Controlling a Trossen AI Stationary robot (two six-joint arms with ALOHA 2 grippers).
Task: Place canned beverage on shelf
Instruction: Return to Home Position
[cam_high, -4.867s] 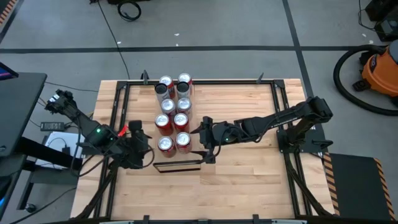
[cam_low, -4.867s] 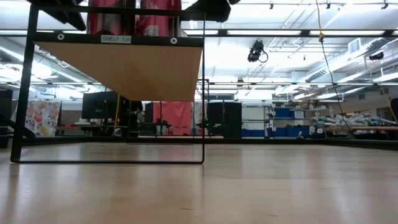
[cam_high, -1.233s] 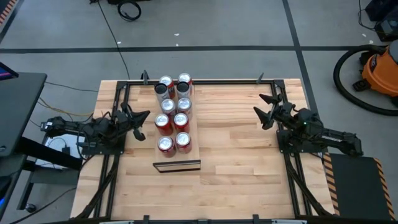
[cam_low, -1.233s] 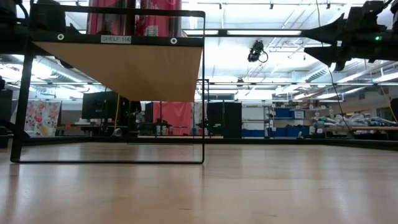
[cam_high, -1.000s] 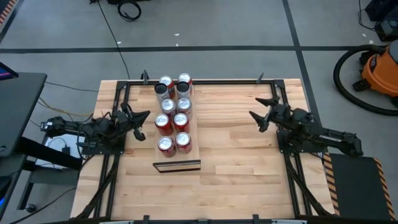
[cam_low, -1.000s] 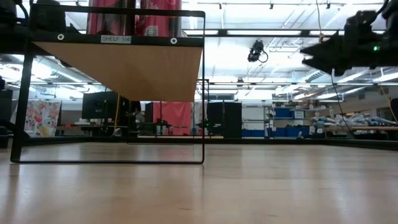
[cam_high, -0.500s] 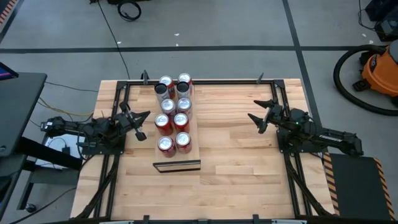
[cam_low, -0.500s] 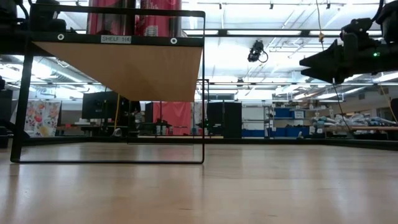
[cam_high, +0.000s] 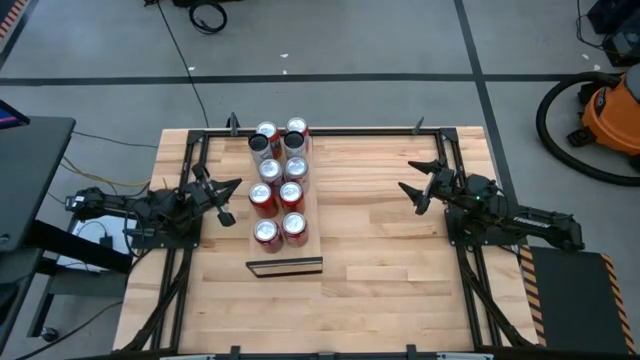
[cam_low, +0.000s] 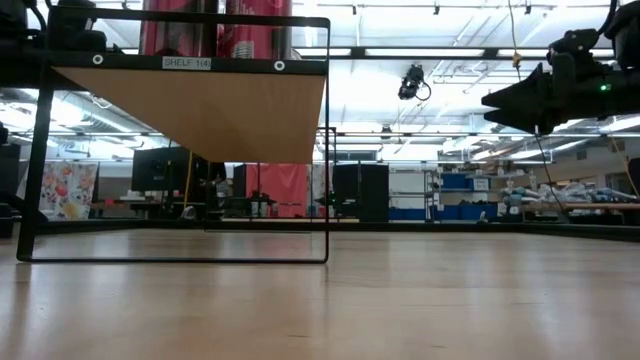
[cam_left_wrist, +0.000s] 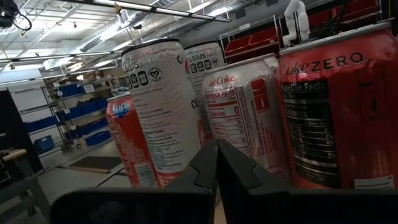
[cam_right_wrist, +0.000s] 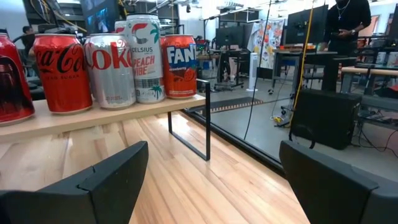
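Several cans (cam_high: 279, 190) stand upright on their bases in two rows on the pale wood shelf (cam_high: 310, 215), which is raised on a black frame (cam_low: 328, 150). My left gripper (cam_high: 232, 187) hovers shut just left of the rows, touching nothing. Its wrist view shows a Coke Zero can (cam_left_wrist: 339, 106) and a white Celsius can (cam_left_wrist: 158, 106) close ahead of the shut gripper (cam_left_wrist: 216, 163). My right gripper (cam_high: 408, 190) stands open well to the right of the shelf, facing the cans (cam_right_wrist: 109, 68) with nothing between its fingers.
Bare slatted tabletop (cam_high: 380, 250) lies between the shelf and my right arm and along the near edge. Black rails (cam_high: 445, 150) frame the table. An orange vacuum (cam_high: 610, 110) stands on the floor at far right. A person (cam_right_wrist: 351, 25) stands in the room beyond.
My right gripper has moved well away from the shelf and settled level, staying open. The cans and shelf have not moved.
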